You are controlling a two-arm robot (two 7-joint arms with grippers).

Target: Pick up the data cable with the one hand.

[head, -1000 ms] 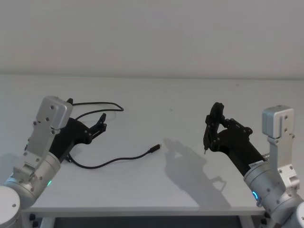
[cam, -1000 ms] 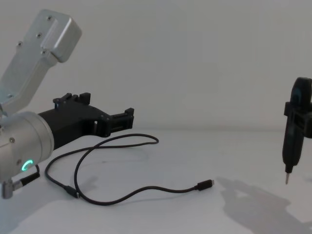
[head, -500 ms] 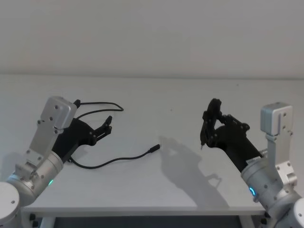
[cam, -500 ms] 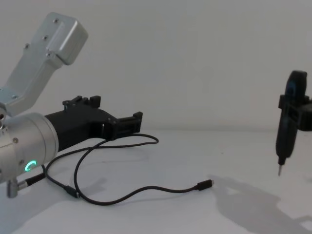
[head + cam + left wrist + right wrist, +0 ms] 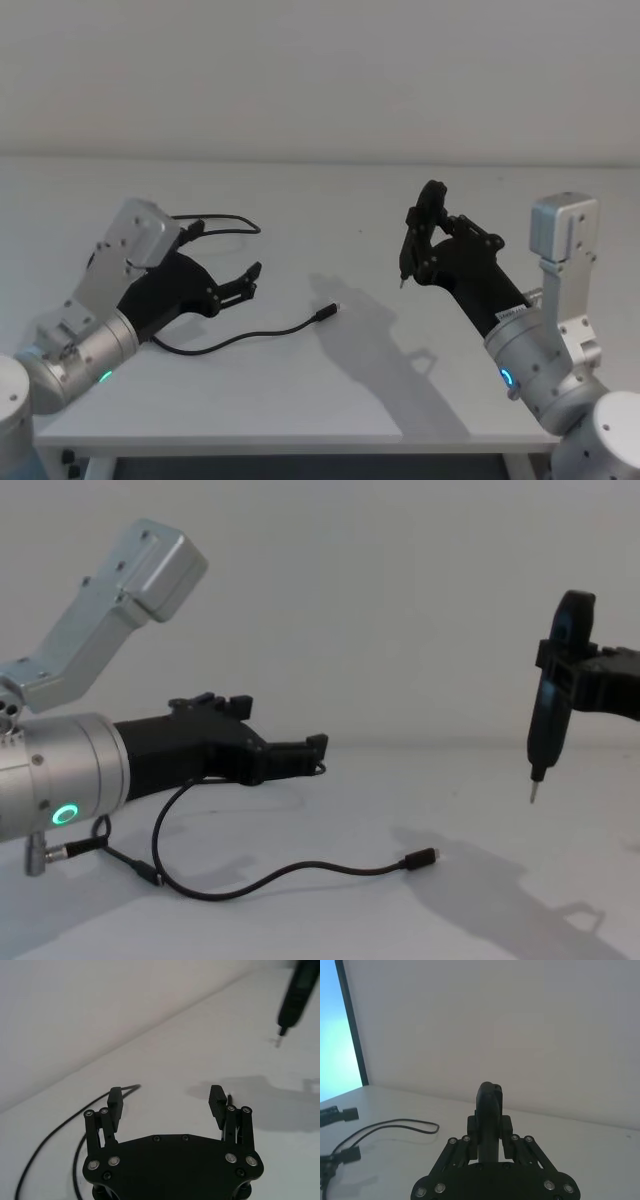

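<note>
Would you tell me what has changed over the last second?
The left gripper, fingers open, advanced rightward above the data cable. The right gripper, holding a black pointed tool, shifted left toward the centre. The cable lay unmoved on the table, ungrasped.

Black left gripper [image 5: 248, 281] — silver wrist [image 5: 60, 785], green ring [image 5: 66, 813]

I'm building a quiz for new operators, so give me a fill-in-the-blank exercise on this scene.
The left hand hovers with its jaws ____.
The data cable lies loose on the ____.
The right hand grips a black tool whose tip points ____.
Missing words: open; table; down.
</note>
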